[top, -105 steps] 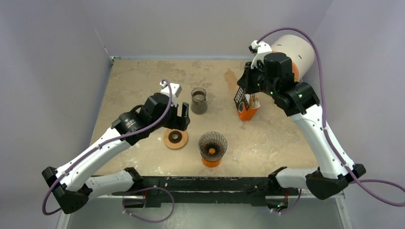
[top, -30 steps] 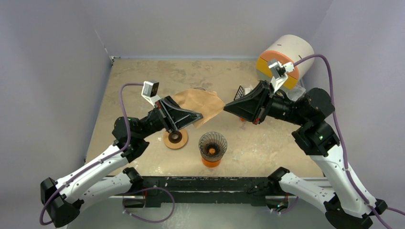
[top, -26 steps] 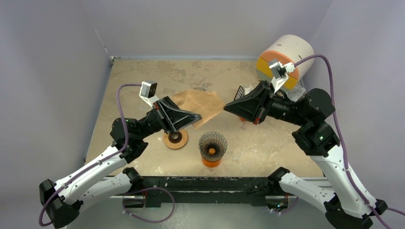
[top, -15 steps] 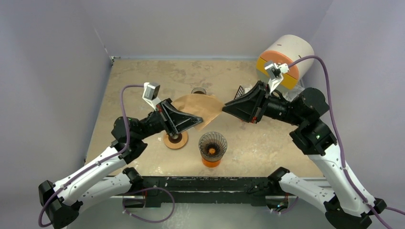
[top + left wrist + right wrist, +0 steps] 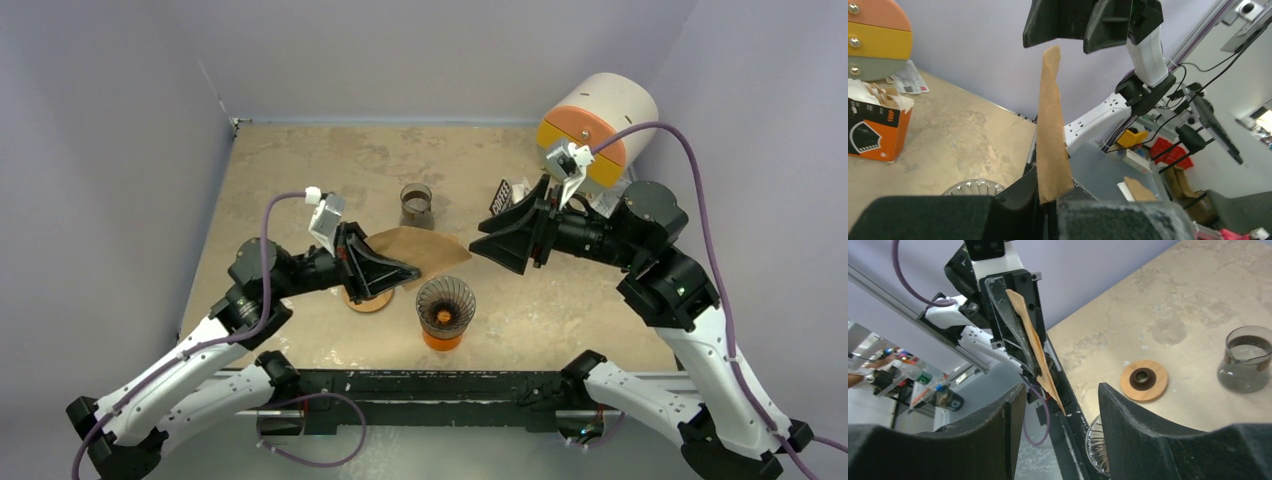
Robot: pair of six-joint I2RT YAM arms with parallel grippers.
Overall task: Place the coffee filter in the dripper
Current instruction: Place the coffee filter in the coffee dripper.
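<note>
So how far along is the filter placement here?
Done: one coffee filter is out of the orange box and off the table. In hand: the left gripper is shut on one edge of it; the right gripper is open and apart from it. Left: the dripper holds no filter yet, so lowering it in remains.

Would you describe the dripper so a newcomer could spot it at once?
Find the tan table, then the middle of its near edge. The dripper stands there, right of a flat wooden disc; it alone is a ribbed, see-through cone on an orange base.
</note>
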